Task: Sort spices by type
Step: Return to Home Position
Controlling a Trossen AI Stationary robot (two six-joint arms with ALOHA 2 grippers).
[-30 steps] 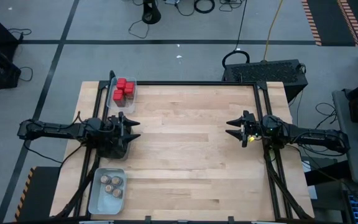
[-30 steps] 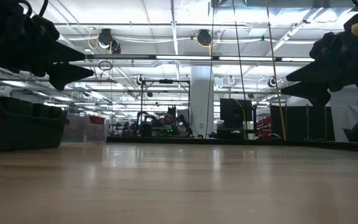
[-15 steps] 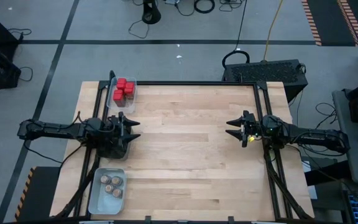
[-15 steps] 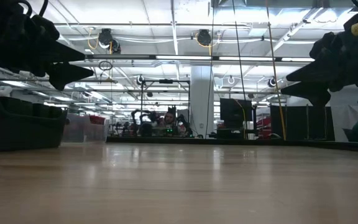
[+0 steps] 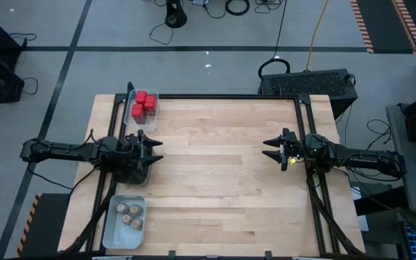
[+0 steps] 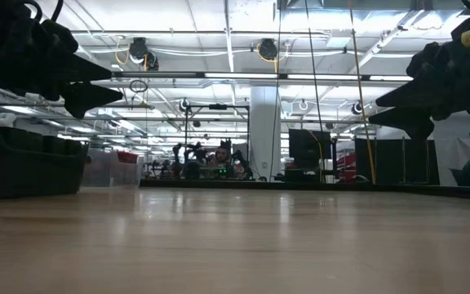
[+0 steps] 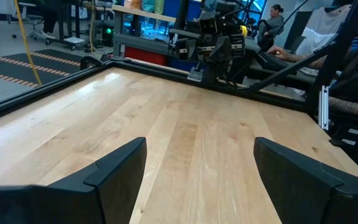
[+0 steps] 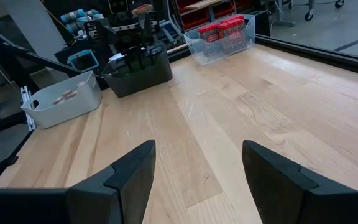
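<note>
Both arms look parked, so you have nothing to catch here. The left claw (image 5: 157, 148) hangs spread and empty right over a dark bin (image 5: 137, 174), and the right claw (image 5: 266, 149) faces it from well across the bare worktop (image 5: 222, 180), less widely spread and also empty. The red tins (image 5: 144, 105) sit packed together in a clear tray (image 5: 141, 123) off to one side of the left claw. The tan-lidded jars (image 5: 130, 214) sit in a pale tray (image 5: 114, 235) on its other side, a little further off. Whatever is in the dark bin is hidden under the arm, so you can't confirm the dark tins from these views. If you need to re-seat anything, the tins are probably light and rigid, with flat faces that pinch well. They stand so close, though, that you'd likely have to start on an outer one, closing across two opposite sides. The jars look smooth and round — likely to roll or slip out of a shallow pinch — so close on the body under the lid, not on the lid itself.
</note>
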